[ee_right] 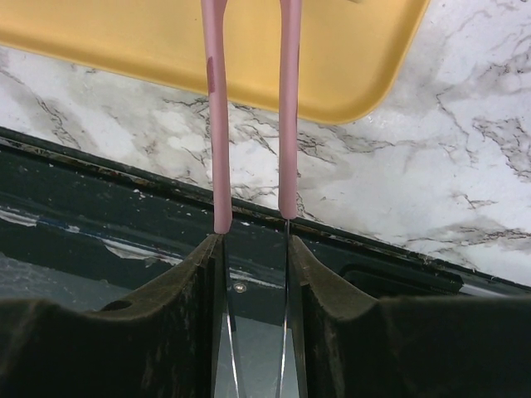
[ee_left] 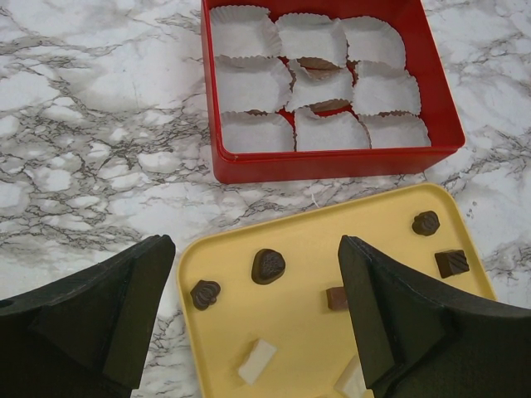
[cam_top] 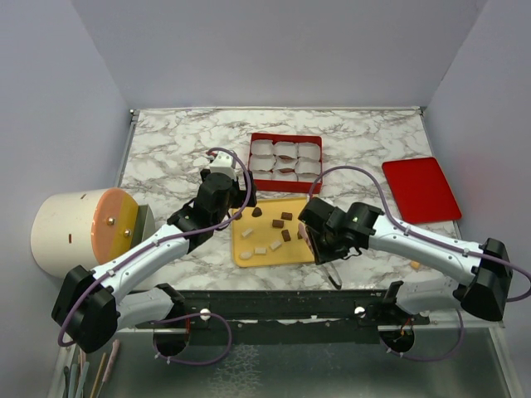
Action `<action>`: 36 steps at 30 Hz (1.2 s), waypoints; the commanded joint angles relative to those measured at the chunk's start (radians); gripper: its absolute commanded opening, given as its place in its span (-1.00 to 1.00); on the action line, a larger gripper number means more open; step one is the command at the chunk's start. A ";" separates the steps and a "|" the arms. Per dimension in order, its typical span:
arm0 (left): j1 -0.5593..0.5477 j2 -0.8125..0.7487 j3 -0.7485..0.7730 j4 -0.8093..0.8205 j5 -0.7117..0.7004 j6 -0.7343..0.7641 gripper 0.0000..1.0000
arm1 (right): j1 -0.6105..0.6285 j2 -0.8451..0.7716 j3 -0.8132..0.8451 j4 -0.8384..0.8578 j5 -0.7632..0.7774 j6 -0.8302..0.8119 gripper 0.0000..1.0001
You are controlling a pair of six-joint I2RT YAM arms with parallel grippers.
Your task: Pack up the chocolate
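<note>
Left claw hovering wide open; chocolates lying well below, on yellow tray. Right claw gripping pink tongs. Picking step: likely needing descent, closing, then lifting toward red box ahead.

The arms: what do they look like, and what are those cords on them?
The left arm and right arm are built of white tube-like segments joined by chunky black joints. A thin purple cable loops loosely along each one. The left gripper and right gripper each end in two thick, matte black fingers shaped like wedges.
</note>
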 commanded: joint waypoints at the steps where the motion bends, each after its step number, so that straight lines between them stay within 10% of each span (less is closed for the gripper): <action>1: -0.005 0.000 0.015 -0.006 -0.021 -0.002 0.80 | 0.011 0.023 0.036 -0.027 0.006 0.017 -0.24; 30: -0.004 -0.016 -0.001 0.009 -0.004 0.001 0.78 | 0.012 0.131 0.043 0.004 0.020 0.013 -0.22; 36: -0.005 -0.015 -0.002 0.008 -0.007 0.003 0.78 | 0.012 0.148 0.054 0.004 0.035 0.011 -0.74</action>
